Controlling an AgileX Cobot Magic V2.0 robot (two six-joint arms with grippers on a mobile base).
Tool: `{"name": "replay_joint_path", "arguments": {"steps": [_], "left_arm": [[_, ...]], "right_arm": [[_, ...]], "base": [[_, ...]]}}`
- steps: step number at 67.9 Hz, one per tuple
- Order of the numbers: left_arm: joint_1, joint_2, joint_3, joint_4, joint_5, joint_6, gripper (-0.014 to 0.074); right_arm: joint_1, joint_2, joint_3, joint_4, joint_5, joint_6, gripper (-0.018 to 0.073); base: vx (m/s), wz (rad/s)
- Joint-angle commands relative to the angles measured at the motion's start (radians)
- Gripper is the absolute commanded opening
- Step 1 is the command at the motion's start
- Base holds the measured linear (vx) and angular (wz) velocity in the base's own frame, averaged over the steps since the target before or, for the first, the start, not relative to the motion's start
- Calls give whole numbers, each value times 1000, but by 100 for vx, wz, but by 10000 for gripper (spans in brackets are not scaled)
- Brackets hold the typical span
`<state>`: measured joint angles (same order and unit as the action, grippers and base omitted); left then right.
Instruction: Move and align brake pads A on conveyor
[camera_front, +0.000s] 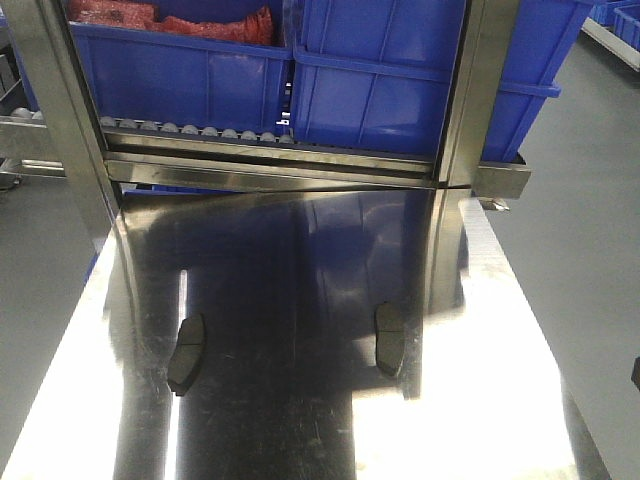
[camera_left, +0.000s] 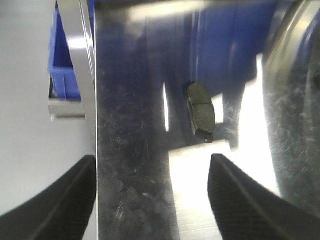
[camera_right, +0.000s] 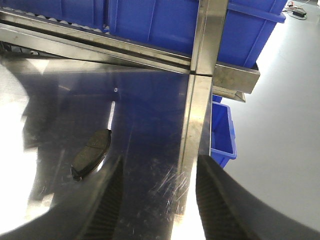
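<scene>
I judge this to be the very start of a pickup: nothing has been grasped, and both pads in sight lie flat on the shiny steel table (camera_front: 300, 270), not on the conveyor. In the front view the left pad (camera_front: 187, 353) and the right pad (camera_front: 389, 339) sit well apart, each lying lengthwise away from me. My left gripper (camera_left: 152, 165) is spread wide with nothing between its fingers; the pad it sees (camera_left: 201, 111) lies ahead and off to the right of the gap, near the table's edge side, and I take it to be the left one. My right gripper (camera_right: 160, 165) is likewise released and empty, with its pad (camera_right: 91, 154) ahead and to the left of the opening. The next move calls for centring one gripper over a pad, turning the wrist so the fingers close across its narrow width, and lowering to a thin part on a slick, glaring surface. A roller conveyor with blue bins is in view beyond the table, but I cannot judge the placing spot. Only two pads show; any others are out of frame. Reflections of the blue bins (camera_front: 400, 80) and the steel rack (camera_front: 465, 100) blur the pad outlines.
</scene>
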<state>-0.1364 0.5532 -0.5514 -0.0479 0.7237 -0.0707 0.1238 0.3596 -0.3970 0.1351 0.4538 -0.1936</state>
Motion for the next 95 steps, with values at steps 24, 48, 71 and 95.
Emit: {"name": "replay_joint_path", "arguments": {"steps": [24, 48, 71, 95], "left_arm": [[0, 561, -254, -4, -50, -15, 460], [-60, 887, -504, -11, 96, 55, 460], [-261, 1103, -673, 3, 80, -92, 460], [-279, 1233, -720, 48, 63, -242, 461]], "right_arm": [[-4, 8, -27, -1, -74, -4, 326], [-4, 8, -27, -1, -74, -4, 326], [-4, 8, -27, -1, -74, -4, 326], [-4, 8, -27, -1, -74, -4, 326]], "base": [[0, 0], [0, 0], [0, 0], [0, 0]]}}
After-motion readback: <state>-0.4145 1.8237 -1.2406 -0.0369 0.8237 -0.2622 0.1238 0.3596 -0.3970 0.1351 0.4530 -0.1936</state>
